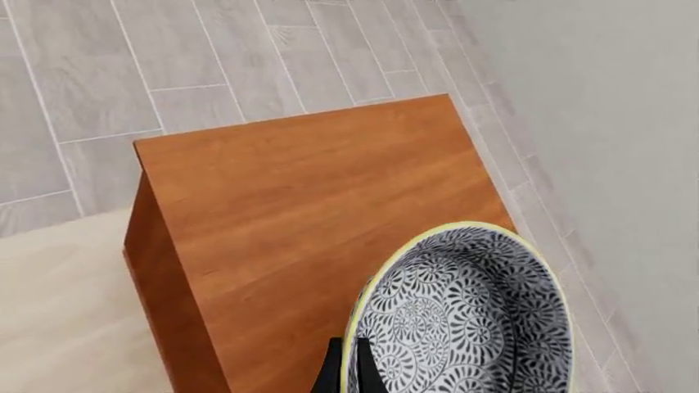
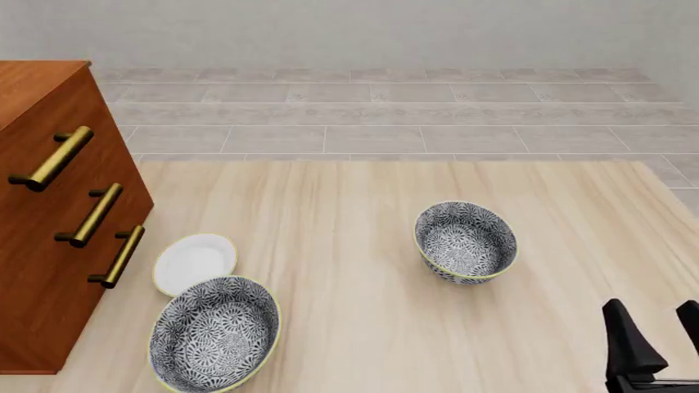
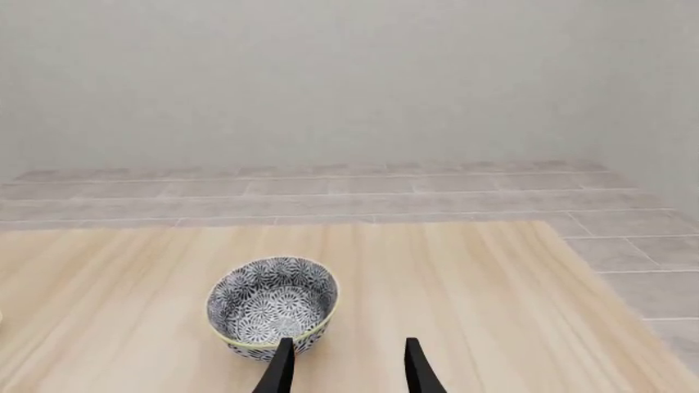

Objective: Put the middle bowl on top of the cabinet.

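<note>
The left pincer [image 1: 347,368] is gripping the middle bowl [image 1: 464,315] by its rim at the lower right of the left wrist frame, above the cabinet [image 1: 317,213] top. Judging by this, only setting down and release remain. The right pincer [image 3: 347,364] is idling, released.

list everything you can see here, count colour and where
floral bowls: 3, dark grey and white with pale yellow rims; one held over the cabinet top, one near left on the table, one right of centre
plate: 1, white, on the table beside the cabinet
cabinet: 1, reddish-brown with three brass handles, left side
table: 1, pale wood
floor: grey tiles, beyond the table
left tool: black, gripping the held bowl's rim
right tool: black, open, near right
</note>
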`<action>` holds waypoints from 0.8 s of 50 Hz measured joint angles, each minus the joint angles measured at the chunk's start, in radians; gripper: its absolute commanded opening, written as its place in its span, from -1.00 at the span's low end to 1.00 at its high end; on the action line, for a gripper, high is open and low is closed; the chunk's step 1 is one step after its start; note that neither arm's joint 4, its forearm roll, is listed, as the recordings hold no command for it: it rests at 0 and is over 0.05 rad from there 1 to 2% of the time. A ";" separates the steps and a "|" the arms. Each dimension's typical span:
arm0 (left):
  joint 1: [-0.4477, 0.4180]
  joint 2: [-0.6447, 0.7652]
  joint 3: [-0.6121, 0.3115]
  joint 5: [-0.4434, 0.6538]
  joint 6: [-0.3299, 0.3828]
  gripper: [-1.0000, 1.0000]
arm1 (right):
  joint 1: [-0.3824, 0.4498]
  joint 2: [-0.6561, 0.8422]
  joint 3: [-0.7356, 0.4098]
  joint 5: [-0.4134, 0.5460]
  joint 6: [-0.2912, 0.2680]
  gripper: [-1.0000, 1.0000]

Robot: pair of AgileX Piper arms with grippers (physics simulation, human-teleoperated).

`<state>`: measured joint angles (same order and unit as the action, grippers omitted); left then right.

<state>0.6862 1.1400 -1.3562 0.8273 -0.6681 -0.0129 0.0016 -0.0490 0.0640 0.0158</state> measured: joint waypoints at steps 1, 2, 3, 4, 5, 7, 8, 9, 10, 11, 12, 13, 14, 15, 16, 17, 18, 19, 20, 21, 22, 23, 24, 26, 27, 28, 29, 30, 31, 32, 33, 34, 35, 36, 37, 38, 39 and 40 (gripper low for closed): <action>0.000 0.000 0.001 -0.001 0.000 -1.00 | 0.000 0.000 0.000 0.000 0.000 1.00; -0.001 0.000 0.002 -0.003 -0.001 -1.00 | 0.000 0.000 0.000 0.000 0.000 1.00; -0.002 -0.001 0.003 -0.004 -0.003 -1.00 | -0.001 0.000 0.000 0.000 -0.001 1.00; -0.003 -0.001 0.004 -0.006 -0.004 -1.00 | -0.001 0.000 -0.001 0.001 -0.001 1.00; -0.004 0.000 0.004 -0.007 -0.004 -1.00 | -0.001 0.000 -0.001 0.001 -0.001 1.00; -0.006 0.000 0.005 -0.009 -0.005 -1.00 | -0.002 0.000 -0.002 0.001 -0.001 1.00; -0.006 0.000 0.006 -0.010 -0.005 -1.00 | -0.002 0.000 -0.002 0.001 -0.001 1.00; -0.005 0.000 0.007 -0.011 -0.005 -1.00 | -0.002 0.000 -0.002 0.001 -0.001 1.00; -0.006 -0.001 0.007 -0.012 -0.006 -1.00 | -0.003 0.000 -0.002 0.001 -0.002 1.00; -0.006 -0.001 0.008 -0.013 -0.006 -1.00 | -0.003 0.000 -0.002 0.001 -0.002 1.00; -0.006 -0.001 0.008 -0.014 -0.006 -1.00 | -0.003 0.000 -0.002 0.002 -0.002 1.00; -0.006 -0.001 0.009 -0.015 -0.007 1.00 | -0.004 0.000 -0.002 0.002 -0.002 1.00; -0.007 0.000 0.010 -0.017 -0.008 1.00 | -0.004 0.000 -0.002 0.002 -0.002 1.00; -0.008 0.001 0.010 -0.018 -0.008 1.00 | -0.004 0.000 -0.002 0.002 -0.002 1.00; -0.009 0.001 0.011 -0.019 -0.009 1.00 | -0.004 0.000 -0.002 0.002 -0.001 1.00; -0.010 0.002 0.011 -0.020 -0.009 1.00 | -0.005 0.000 -0.002 0.002 -0.001 1.00; -0.011 0.002 0.012 -0.022 -0.010 1.00 | -0.005 0.000 -0.002 0.002 -0.001 1.00; -0.011 0.002 0.012 -0.024 -0.011 1.00 | -0.005 0.000 -0.001 0.002 -0.001 1.00; -0.012 0.002 0.012 -0.025 -0.011 1.00 | -0.005 0.000 -0.001 0.002 -0.001 1.00; -0.013 0.002 0.013 -0.027 -0.012 1.00 | -0.005 0.001 -0.001 0.002 -0.001 1.00; -0.013 0.001 0.013 -0.028 -0.012 1.00 | -0.005 0.001 -0.001 0.002 -0.001 1.00; -0.014 0.001 0.014 -0.030 -0.013 1.00 | -0.005 0.001 0.000 0.002 0.000 1.00; -0.015 0.001 0.014 -0.031 -0.014 1.00 | -0.005 0.001 0.000 0.002 0.000 1.00; -0.016 0.000 0.016 -0.033 -0.016 1.00 | -0.006 0.001 0.001 0.002 0.000 1.00; -0.017 0.000 0.016 -0.034 -0.016 1.00 | -0.006 0.001 0.001 0.002 0.000 1.00; -0.018 0.000 0.017 -0.035 -0.017 1.00 | -0.006 0.001 0.001 0.002 0.000 1.00; -0.019 -0.001 0.018 -0.036 -0.018 1.00 | -0.006 0.001 0.001 0.002 0.000 1.00; -0.019 -0.001 0.018 -0.037 -0.019 1.00 | -0.006 0.001 0.002 0.002 0.000 1.00; -0.020 -0.001 0.019 -0.038 -0.019 1.00 | -0.006 0.001 0.002 0.001 0.000 1.00; -0.020 -0.001 0.019 -0.038 -0.020 1.00 | -0.006 0.001 0.002 0.001 0.000 1.00; -0.021 -0.001 0.019 -0.039 -0.021 1.00 | -0.006 0.001 0.003 0.001 0.000 1.00; -0.021 -0.002 0.020 -0.039 -0.021 1.00 | -0.006 0.001 0.003 0.001 0.000 1.00; -0.022 -0.002 0.020 -0.039 -0.022 1.00 | -0.006 0.001 0.003 0.001 0.000 1.00; -0.022 -0.003 0.020 -0.040 -0.023 1.00 | -0.006 0.001 0.003 0.001 0.000 1.00; -0.021 -0.004 0.019 -0.040 -0.023 1.00 | -0.006 0.001 0.004 0.001 0.000 1.00; -0.020 -0.005 0.019 -0.040 -0.023 1.00 | -0.006 0.001 0.004 0.001 0.000 1.00; -0.020 -0.006 0.019 -0.040 -0.024 1.00 | -0.006 0.001 0.004 0.001 0.000 1.00; -0.019 -0.007 0.019 -0.040 -0.024 1.00 | -0.007 0.001 0.004 0.001 0.000 1.00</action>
<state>0.6669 1.1331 -1.3371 0.7868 -0.6923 -0.0195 0.0023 -0.0446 0.0647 0.0158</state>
